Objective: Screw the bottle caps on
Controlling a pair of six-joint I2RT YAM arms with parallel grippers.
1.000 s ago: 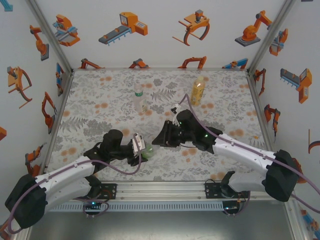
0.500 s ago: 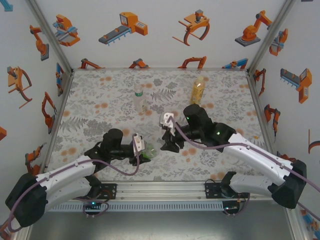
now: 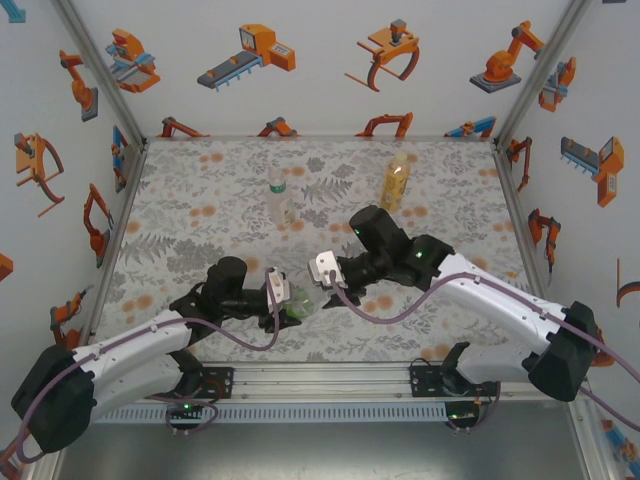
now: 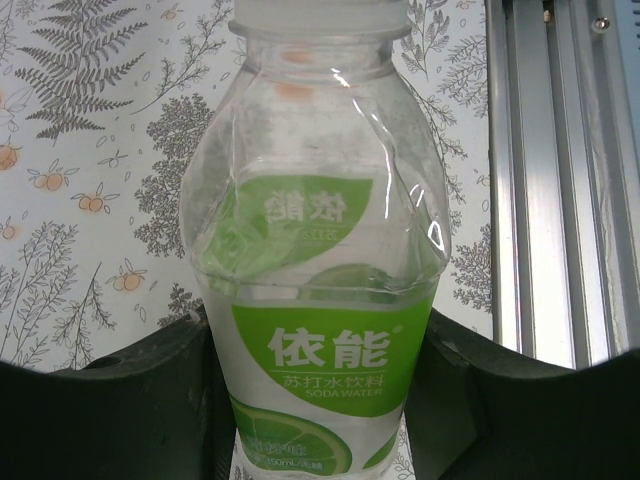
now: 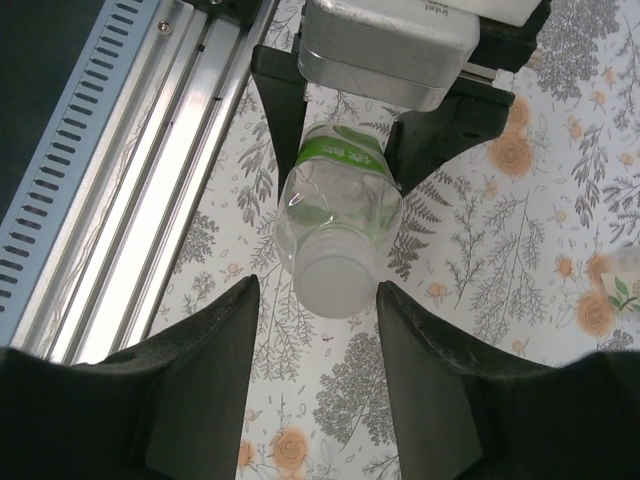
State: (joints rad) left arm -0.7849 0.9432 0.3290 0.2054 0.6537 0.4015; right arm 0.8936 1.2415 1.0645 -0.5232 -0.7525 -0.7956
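From above, the left arm lies low along the near side of the table [image 3: 200,200], reaching to the right. The right arm bends in from the other side, reaching left. The two meet near the front middle. From up there the soda bottle [image 3: 297,308] is just a small green and clear shape in the left pincer [image 3: 288,310], with the right pincer [image 3: 318,291] just beside it. Far back on the table stand an amber bottle [image 3: 396,182] and a clear bottle [image 3: 277,195], well apart from the arms. The left wrist camera shows much more of the soda bottle. It has a green label with Chinese letters and the words SODA WATER, see-through dented sides, and a pale cap [image 4: 315,12] on its neck. The left pincer's black fingers [image 4: 150,400] are squeezed tight on the label part from both sides. A metal rail [image 4: 560,150] runs beside it. The right wrist camera looks at the bottle end on, with the cap pointing at it. The right pincer's two fingers [image 5: 200,380] are spread apart. The cap sits between their tips, with a small gap on each side, so they do not touch it.
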